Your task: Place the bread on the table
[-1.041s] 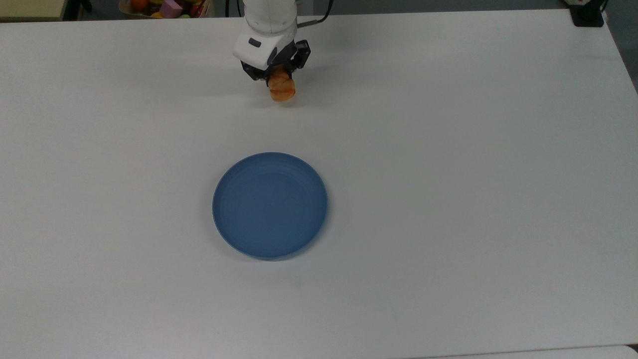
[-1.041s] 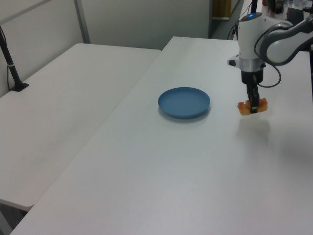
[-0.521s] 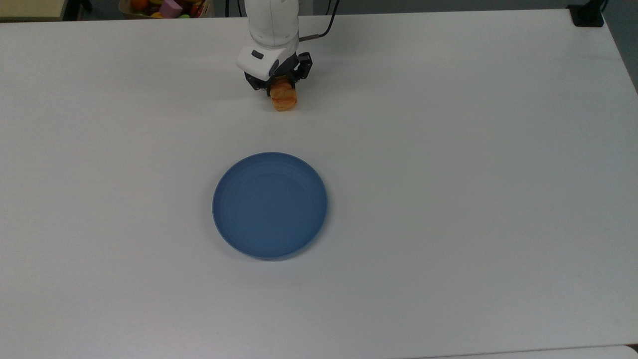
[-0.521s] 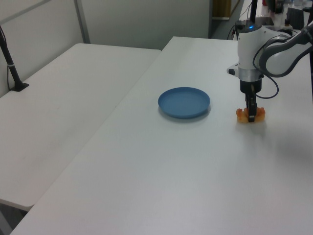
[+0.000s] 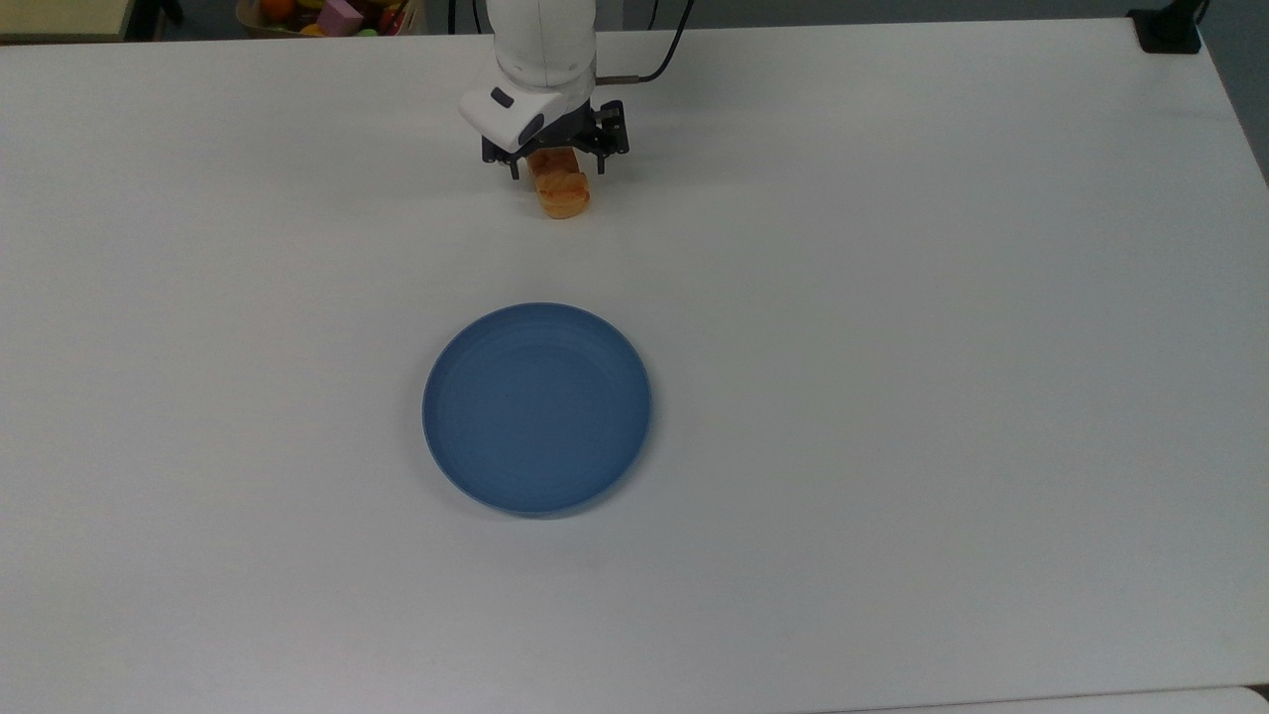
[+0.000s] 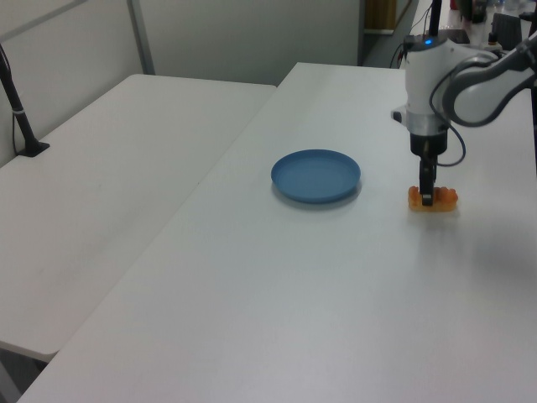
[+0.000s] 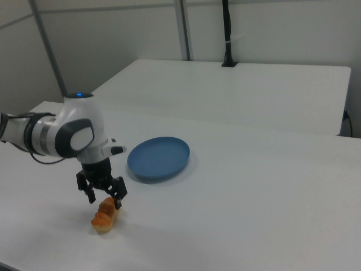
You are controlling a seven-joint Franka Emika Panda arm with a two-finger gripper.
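the blue plate (image 5: 536, 409) is the landmark here: it sits flat on the white table (image 5: 942, 347), nothing on it. in the top view it lies nearest the lower edge, and everything else is beyond it toward the top.

past the plate, well apart from its far rim, the bread (image 5: 559, 185) lies on the table, its long axis running roughly away from the plate. in the left view the bread (image 6: 432, 199) is to the plate's right (image 6: 315, 175), resting on the surface with its shadow tight under it. in the right view the bread (image 7: 105, 215) is down to the plate's left (image 7: 158, 157), flat on the tabletop.

the gripper (image 5: 556, 162) stands over about the middle of the bread, pointing straight down. its fingers (image 7: 89, 190) are spread apart, one on each side of the roll, and seem to have let go of it. in the left view the gripper (image 6: 427, 194) hangs low at the bread.

beyond the table's far edge from the plate, a bin of coloured toys (image 5: 332, 14) shows.
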